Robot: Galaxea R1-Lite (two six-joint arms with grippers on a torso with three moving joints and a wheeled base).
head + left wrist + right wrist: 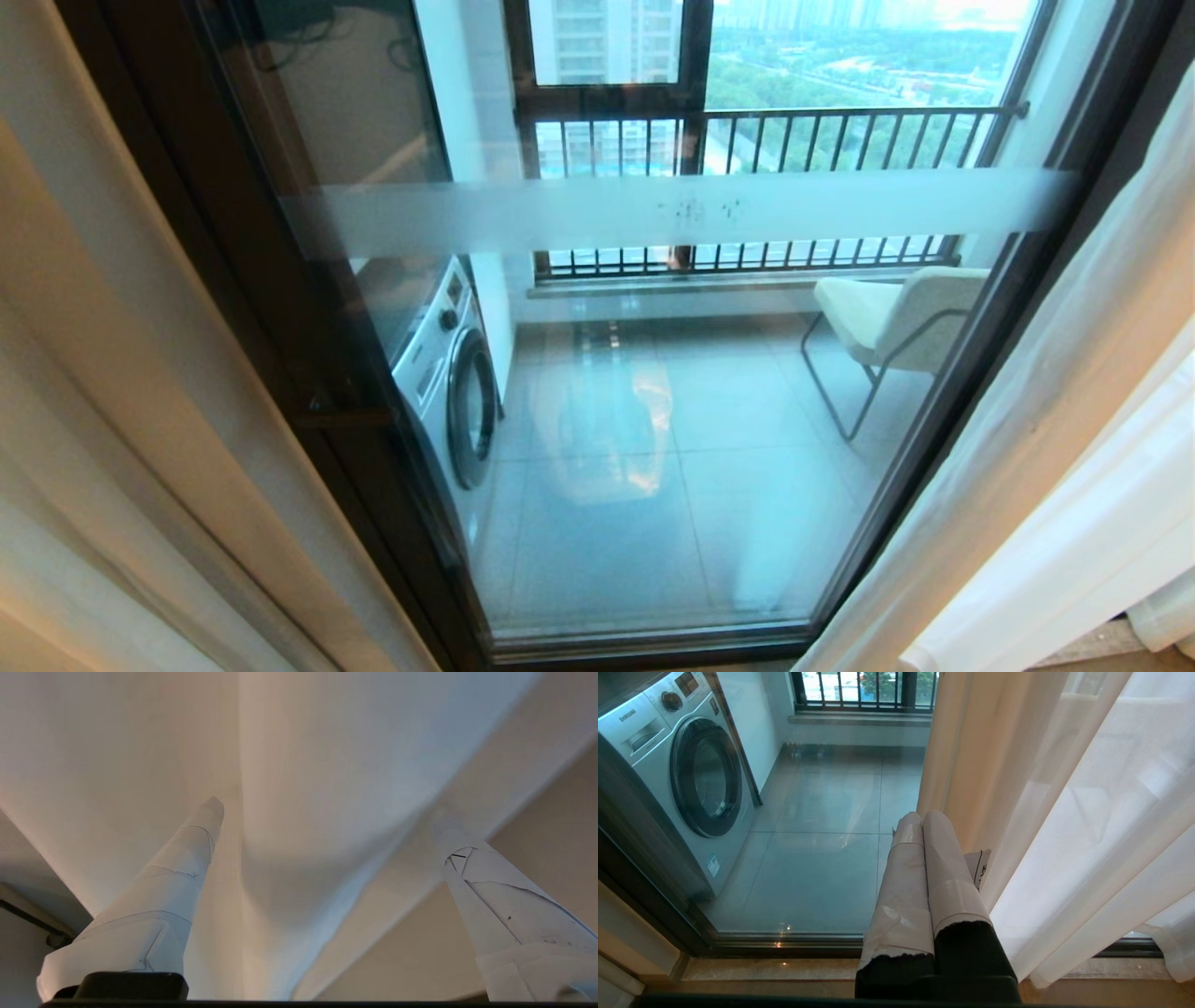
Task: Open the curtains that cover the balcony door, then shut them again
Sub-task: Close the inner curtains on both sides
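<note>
We see the tall sliding-glass balcony door [672, 392] in its dark metal frame fully uncovered, with its frosted white band across the middle. The curtains, sheer white floor-length panels, are gathered to both sides: one bunch at the left [103, 448], the other at the right [1055, 448], the latter also filling the right side of the right wrist view [1087, 835]. We judge the opening half done and the closing half in hand.

The left gripper [327, 821] is not in the head view. In its own wrist view its two white-taped fingers [182, 868] stand spread wide, with pale folded fabric [299, 812] close in front and between them. The far fingertip seems to press into a fold, but nothing is clamped. We cannot tell from here whether this is the sheer panel or the thicker beige drape [971, 756].

The right gripper [922, 821] is parked low by the sill, fingers pressed together, holding nothing, just beside the right-hand curtain.

Notes for the grasp:
- Get one fold well between the fingers before closing, as a shallow pinch on thin cloth will likely slip.
- Take the leading hemmed edge rather than the bulk, so the panel trails evenly.
- Draw it sideways along the door, not downward, to spare the rail.
- Confirm the cloth follows before committing to the full sweep.
</note>
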